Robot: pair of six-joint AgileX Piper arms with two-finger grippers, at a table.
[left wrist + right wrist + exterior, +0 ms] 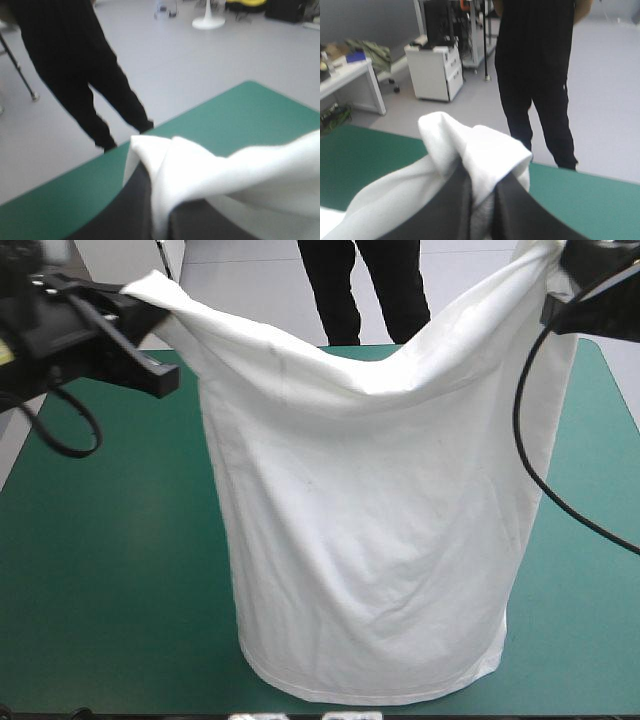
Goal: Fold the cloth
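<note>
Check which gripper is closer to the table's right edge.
Right. The right gripper is raised at the table's right side, clamped on one top corner of the shirt. The left gripper holds the other corner, up at the left side.

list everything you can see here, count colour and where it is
T-shirt: one, white, held up by two top corners and hanging as a wide sheet over the middle of the table, its top edge sagging between the grips, its hem low by the near edge
table cover: one, teal-green, under and on both sides of the hanging T-shirt
left gripper: one, black fingers, raised above the table's left far part, shut on one top corner of the T-shirt
right gripper: one, black fingers, raised at the table's right far part, shut on the other top corner
</note>
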